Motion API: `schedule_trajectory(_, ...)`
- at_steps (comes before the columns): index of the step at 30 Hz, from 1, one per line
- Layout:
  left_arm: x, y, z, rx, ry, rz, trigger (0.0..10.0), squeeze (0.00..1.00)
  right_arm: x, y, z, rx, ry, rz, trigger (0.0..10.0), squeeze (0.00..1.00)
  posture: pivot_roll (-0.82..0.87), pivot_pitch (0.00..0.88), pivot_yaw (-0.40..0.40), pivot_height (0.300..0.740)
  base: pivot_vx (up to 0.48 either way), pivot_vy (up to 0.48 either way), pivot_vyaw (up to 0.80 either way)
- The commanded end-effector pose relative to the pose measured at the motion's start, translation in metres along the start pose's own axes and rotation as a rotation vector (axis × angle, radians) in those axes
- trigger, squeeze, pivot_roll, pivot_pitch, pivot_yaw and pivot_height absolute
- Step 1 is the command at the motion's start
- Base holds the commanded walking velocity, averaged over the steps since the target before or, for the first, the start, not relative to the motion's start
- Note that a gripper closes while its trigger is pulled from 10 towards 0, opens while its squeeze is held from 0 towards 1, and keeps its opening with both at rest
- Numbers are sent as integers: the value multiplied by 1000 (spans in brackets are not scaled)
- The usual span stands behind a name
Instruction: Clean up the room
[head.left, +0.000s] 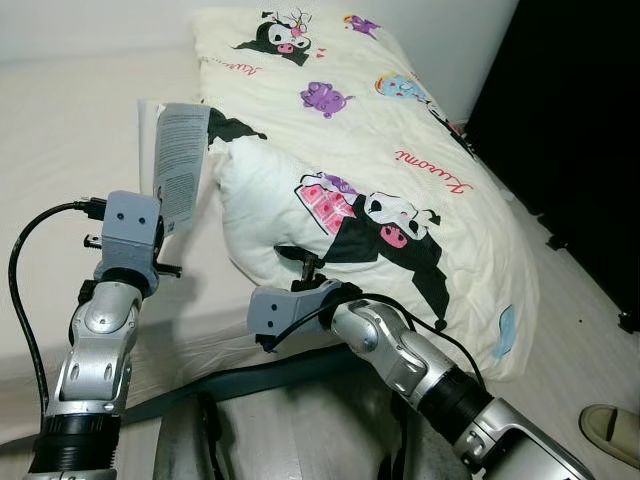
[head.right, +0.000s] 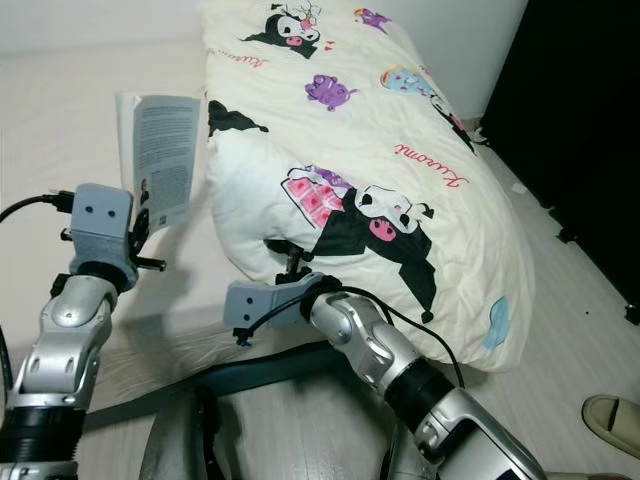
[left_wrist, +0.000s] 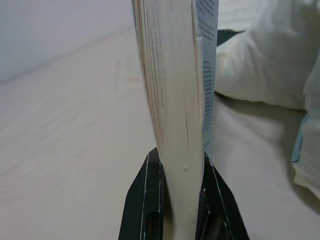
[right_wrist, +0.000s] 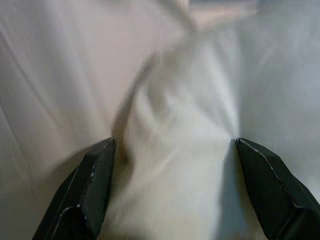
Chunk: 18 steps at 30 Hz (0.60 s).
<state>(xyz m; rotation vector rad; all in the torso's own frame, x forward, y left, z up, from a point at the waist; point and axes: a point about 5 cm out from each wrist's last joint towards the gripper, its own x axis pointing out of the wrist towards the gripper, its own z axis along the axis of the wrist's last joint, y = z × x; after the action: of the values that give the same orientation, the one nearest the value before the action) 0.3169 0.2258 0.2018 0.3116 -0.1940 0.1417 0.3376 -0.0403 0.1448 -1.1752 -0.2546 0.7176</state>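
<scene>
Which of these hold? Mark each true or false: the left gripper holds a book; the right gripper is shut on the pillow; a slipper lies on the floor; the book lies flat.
1. The left gripper holds a book. True.
2. The right gripper is shut on the pillow. False: its fingers are spread open against the fabric.
3. A slipper lies on the floor. True.
4. The book lies flat on the bed. False: it is held upright above it.
</scene>
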Motion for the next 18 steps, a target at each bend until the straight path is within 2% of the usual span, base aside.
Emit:
schedule_trajectory(1, -4, 6, 3, 8, -9, 7, 0, 0, -1, -7, -11, -8, 56, -33, 10000, 0, 112, 267, 22, 300, 0, 0, 0)
schedule_trajectory(5, -7, 7, 2, 12, -4, 9, 0, 0, -3, -16, -28, 17, 141, -78, 10000, 0, 113, 273, 19, 300, 0, 0, 0)
schedule_trajectory(8, -7, 6, 2, 11, -3, 9, 0, 0, -5, -17, -32, 26, 163, -86, 10000, 0, 116, 278, 16, 300, 0, 0, 0)
schedule_trajectory(9, -8, 6, 2, 11, -2, 9, 0, 0, -6, -16, -36, 51, 182, -83, 8157, 0, 116, 278, 16, 300, 0, 0, 0)
schedule_trajectory(10, -8, 6, 2, 11, -2, 9, 0, 0, -6, -16, -36, 51, 182, -83, 8157, 0, 116, 278, 16, 300, 0, 0, 0)
schedule_trajectory(11, -9, 5, 2, 11, 0, 9, 0, 0, -8, -17, -40, 65, 198, -88, 0, 0, 116, 279, 15, 300, 0, 0, 0)
schedule_trajectory(18, -9, 5, 3, 8, 7, 8, 0, 0, -13, -21, -47, 89, 227, -105, 0, 0, 108, 273, 13, 300, 0, 0, 0)
